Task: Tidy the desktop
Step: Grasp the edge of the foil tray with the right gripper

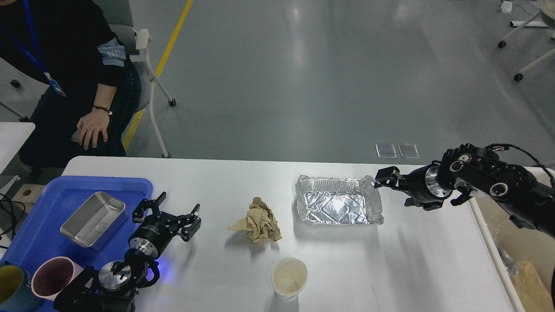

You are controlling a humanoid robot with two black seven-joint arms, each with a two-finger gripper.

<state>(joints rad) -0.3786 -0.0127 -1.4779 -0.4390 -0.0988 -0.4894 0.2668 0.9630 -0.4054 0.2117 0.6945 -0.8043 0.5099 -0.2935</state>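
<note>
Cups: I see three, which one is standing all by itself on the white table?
The white paper cup, near the front edge of the desktop. The pink cup and the yellow-and-teal cup sit together at the blue tray.

A lab or test hall: bare glossy grey floor (303, 86) with a yellow painted line (161, 65), and a lanyard-wearing seated person (65, 65) watching.

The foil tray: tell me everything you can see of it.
The foil tray is a shallow rectangular container of crinkled, shiny aluminium foil with a wrinkled rolled rim and ribbed walls. It is empty and sits upright and flat on the desktop, right of centre. The right gripper is open at its far right corner; contact cannot be told.
</note>
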